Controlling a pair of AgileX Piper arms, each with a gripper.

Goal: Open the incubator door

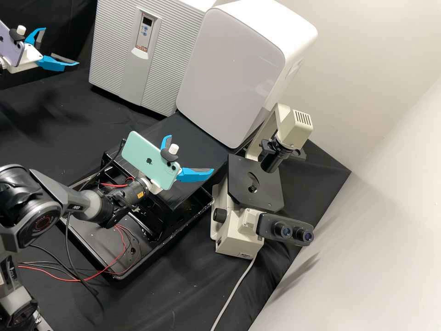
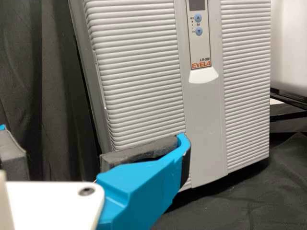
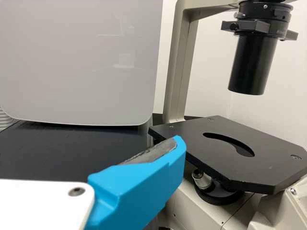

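Observation:
The light grey incubator [image 1: 117, 55] stands at the back left in the high view, its ribbed door [image 2: 139, 72] looking closed. My left gripper [image 1: 61, 46] is open in front of and to the left of it, with nothing between its fingers. In the left wrist view, one blue finger of the left gripper [image 2: 96, 143] overlaps the door's lower part; touching cannot be told. My right gripper [image 1: 192, 153] stands open and unloaded before the white cabinet, left of the microscope. The right wrist view shows one finger of the right gripper [image 3: 91, 148] at its lower edge.
The white cabinet [image 1: 229, 69] adjoins the incubator on the right. A microscope [image 1: 241, 230] stands on the right, its black stage [image 3: 230, 148] near my right gripper. A black tray [image 1: 119, 276] with red and black cables lies below the right arm.

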